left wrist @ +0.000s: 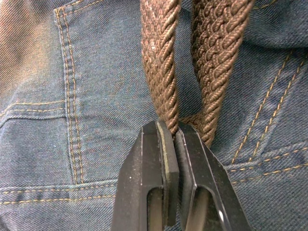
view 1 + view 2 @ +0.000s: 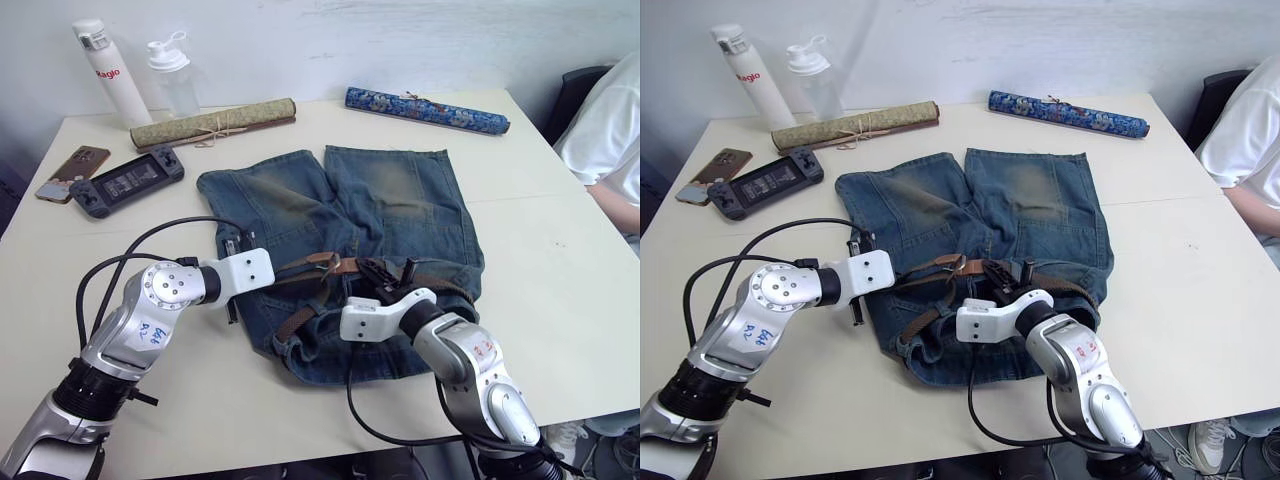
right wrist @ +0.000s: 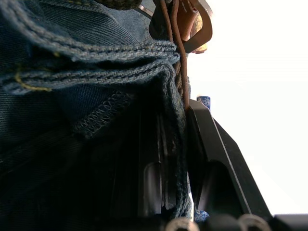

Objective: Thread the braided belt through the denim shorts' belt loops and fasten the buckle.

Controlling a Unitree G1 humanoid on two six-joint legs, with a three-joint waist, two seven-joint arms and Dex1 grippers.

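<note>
While the denim shorts (image 2: 340,230) lie flat in the middle of the worktop (image 2: 560,300), the braided belt (image 2: 310,265) runs across their waistband at the near edge. The left claw (image 1: 172,134) is pinched tight on the braided belt, with a second strand of it lying just beside the fingers. The right claw (image 3: 180,144) is closed on a fold of the waistband, with the belt's thin edge caught in there too. A bit of curved metal sits just past that fold; it may be the buckle (image 3: 199,29), but I cannot tell for sure.

I think the step now is pulling the belt along through the belt loops. To do it well, the right claw should hold the cloth still while the left one pulls slowly and straight, so the strap does not twist or bunch.

Other things sit far back: two bottles (image 2: 110,75), an olive rolled mat (image 2: 215,123), a blue rolled mat (image 2: 425,110), a phone (image 2: 70,170) and a game pad (image 2: 125,182). None block the way. A person's white sleeve (image 2: 605,130) is at the right edge.
</note>
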